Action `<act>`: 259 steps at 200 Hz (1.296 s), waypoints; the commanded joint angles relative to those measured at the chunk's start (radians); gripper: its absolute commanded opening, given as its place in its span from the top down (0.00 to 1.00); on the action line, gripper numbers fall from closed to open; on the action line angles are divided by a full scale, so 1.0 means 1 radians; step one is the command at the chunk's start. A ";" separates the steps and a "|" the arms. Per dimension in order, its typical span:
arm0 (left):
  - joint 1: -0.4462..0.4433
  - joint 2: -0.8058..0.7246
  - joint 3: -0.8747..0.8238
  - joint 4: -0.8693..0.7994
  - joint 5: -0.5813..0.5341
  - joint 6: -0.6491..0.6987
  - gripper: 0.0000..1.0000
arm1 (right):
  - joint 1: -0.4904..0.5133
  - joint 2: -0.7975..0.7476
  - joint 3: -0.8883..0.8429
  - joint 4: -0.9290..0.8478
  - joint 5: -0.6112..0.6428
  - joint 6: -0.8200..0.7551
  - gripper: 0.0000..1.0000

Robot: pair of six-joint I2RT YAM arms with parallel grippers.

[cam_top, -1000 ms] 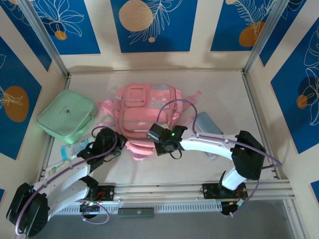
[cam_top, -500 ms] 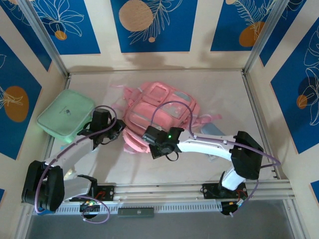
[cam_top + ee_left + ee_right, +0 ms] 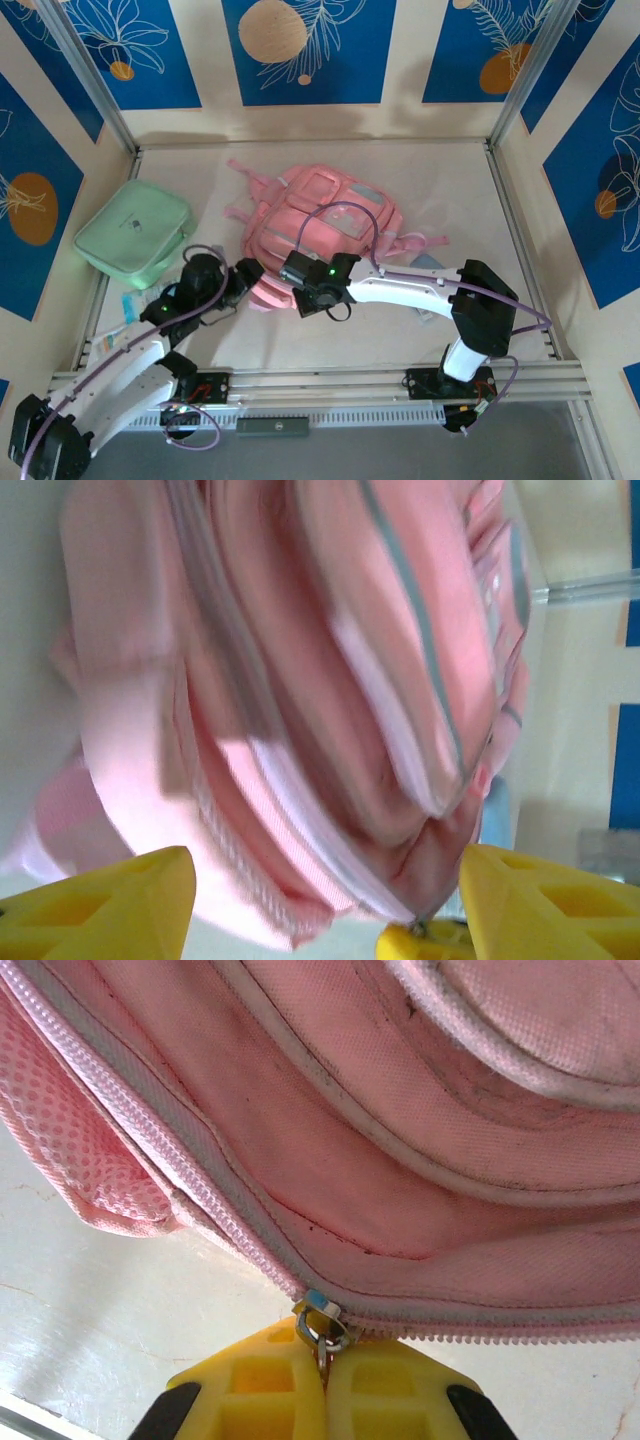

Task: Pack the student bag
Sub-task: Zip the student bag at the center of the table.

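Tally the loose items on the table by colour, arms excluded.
Pink: 1, student bag
Mint-green: 1, zip case
Teal-and-white: 1, small packet
Grey-blue: 1, flat item, partly hidden
Total: 4

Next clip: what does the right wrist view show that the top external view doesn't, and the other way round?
Right wrist: the zip pull pinched in the shut right hand, close enough to see the grip. Top external: the mint case lying left of the bag, and the left hand at the bag's near-left edge. Both: the pink bag and the right hand at its near edge.
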 commanded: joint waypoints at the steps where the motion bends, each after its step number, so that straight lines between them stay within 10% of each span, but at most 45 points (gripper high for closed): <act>1: -0.088 0.019 -0.041 0.076 -0.141 -0.174 0.27 | 0.010 0.018 0.032 0.010 -0.021 0.001 1.00; 66: -0.224 0.297 0.037 0.221 -0.243 -0.290 0.31 | 0.021 0.037 0.042 0.027 -0.015 -0.009 1.00; 148: -0.170 0.197 0.039 0.025 -0.361 -0.211 1.00 | 0.022 0.002 0.026 -0.095 0.047 0.004 1.00; 259: 0.192 -0.049 0.033 -0.251 -0.178 0.065 1.00 | -0.215 -0.082 -0.152 -0.107 0.043 -0.060 1.00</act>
